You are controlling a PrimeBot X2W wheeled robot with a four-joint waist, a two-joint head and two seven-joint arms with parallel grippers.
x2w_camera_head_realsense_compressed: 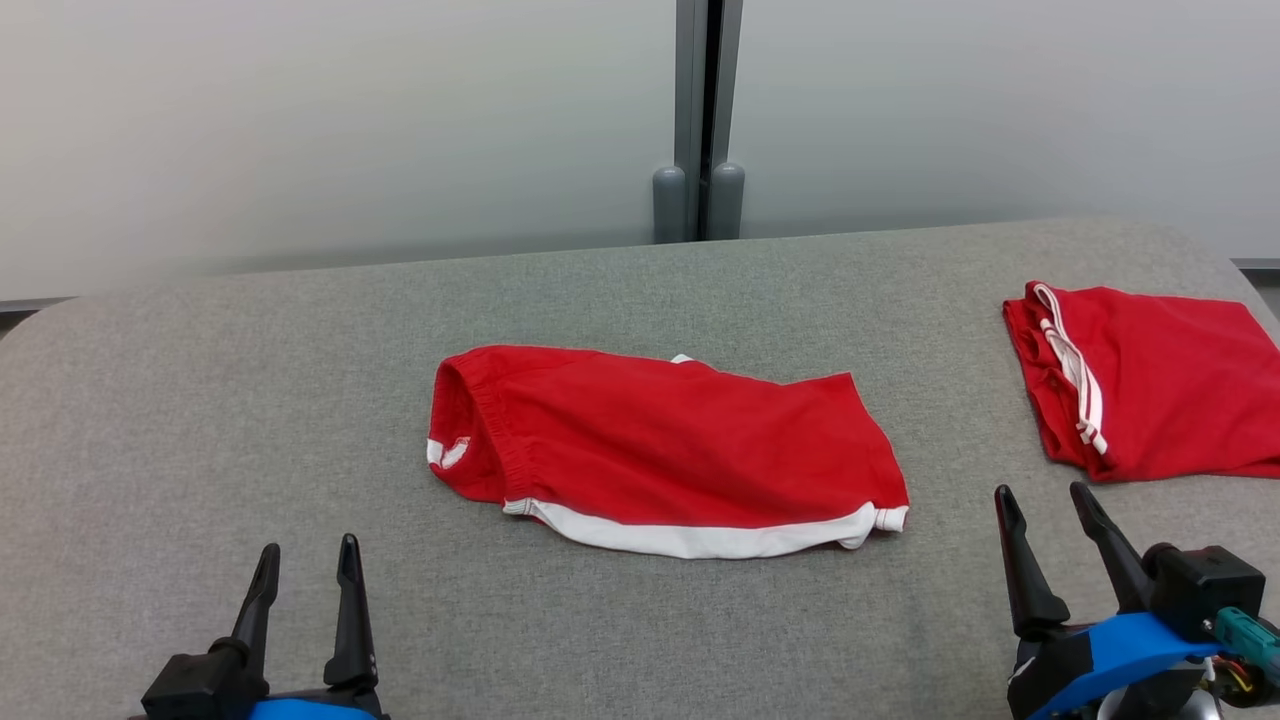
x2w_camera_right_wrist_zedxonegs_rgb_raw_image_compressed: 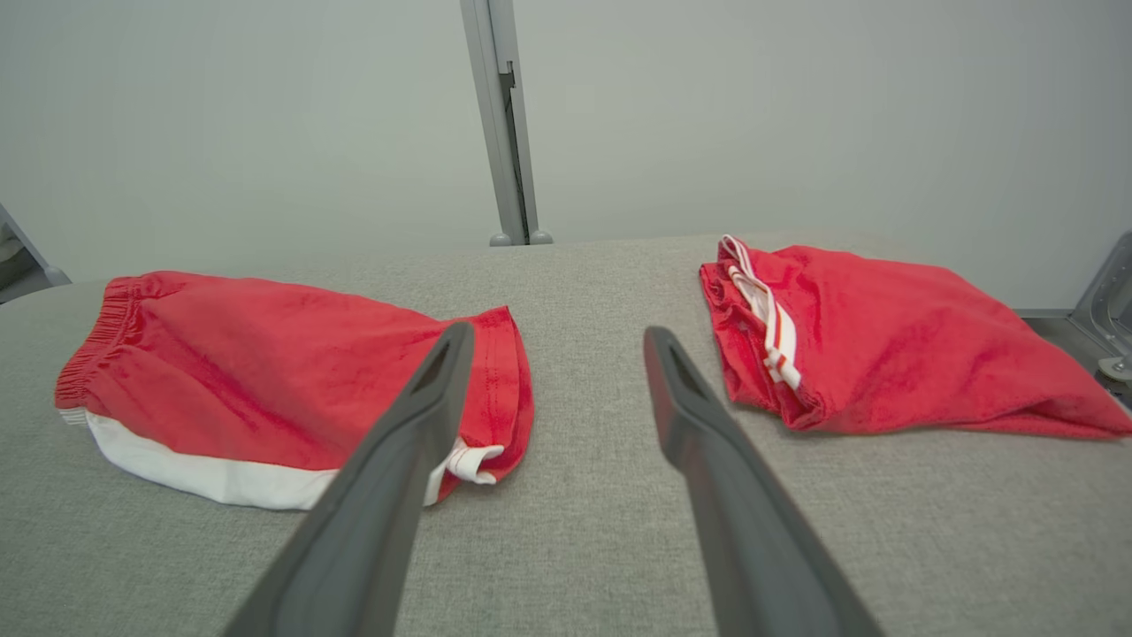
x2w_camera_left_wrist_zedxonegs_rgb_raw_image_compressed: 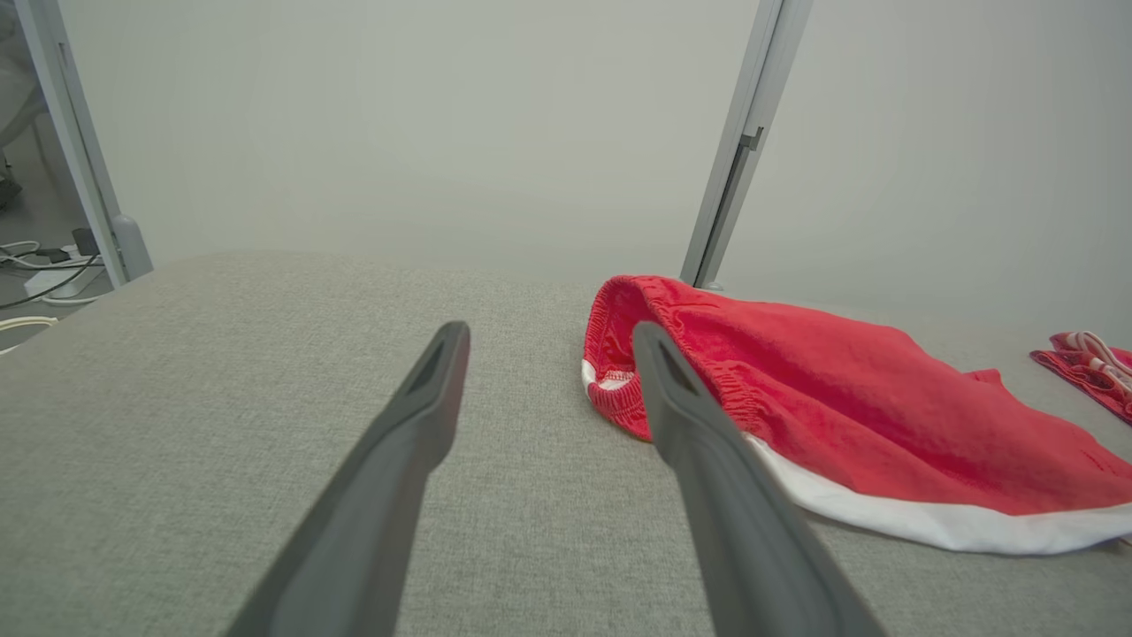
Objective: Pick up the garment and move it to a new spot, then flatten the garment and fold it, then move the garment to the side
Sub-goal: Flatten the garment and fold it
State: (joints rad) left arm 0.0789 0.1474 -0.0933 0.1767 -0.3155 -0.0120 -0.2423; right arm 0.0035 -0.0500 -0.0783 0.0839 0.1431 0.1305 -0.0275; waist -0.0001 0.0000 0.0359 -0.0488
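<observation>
The garment (x2w_camera_head_realsense_compressed: 660, 450), red shorts with a white band along the near edge, lies folded flat in the middle of the grey padded table (x2w_camera_head_realsense_compressed: 200, 400). Its elastic waistband faces left. My left gripper (x2w_camera_head_realsense_compressed: 309, 547) stands open near the front edge, short of the garment's left end and apart from it. In the left wrist view the open gripper (x2w_camera_left_wrist_zedxonegs_rgb_raw_image_compressed: 549, 329) holds nothing, with the garment (x2w_camera_left_wrist_zedxonegs_rgb_raw_image_compressed: 840, 416) just right of it. My right gripper (x2w_camera_head_realsense_compressed: 1042, 492) is open at the lower right, past the garment's right end. In the right wrist view that gripper (x2w_camera_right_wrist_zedxonegs_rgb_raw_image_compressed: 557, 332) frames bare table beside the garment (x2w_camera_right_wrist_zedxonegs_rgb_raw_image_compressed: 265, 372).
A second red garment with white stripes (x2w_camera_head_realsense_compressed: 1150, 380) lies folded at the table's right edge, also seen as a red fold (x2w_camera_right_wrist_zedxonegs_rgb_raw_image_compressed: 884, 336) right of my right fingers. A frosted wall with a grey post (x2w_camera_head_realsense_compressed: 700, 120) stands behind the table. Cables lie on the floor (x2w_camera_left_wrist_zedxonegs_rgb_raw_image_compressed: 35, 265).
</observation>
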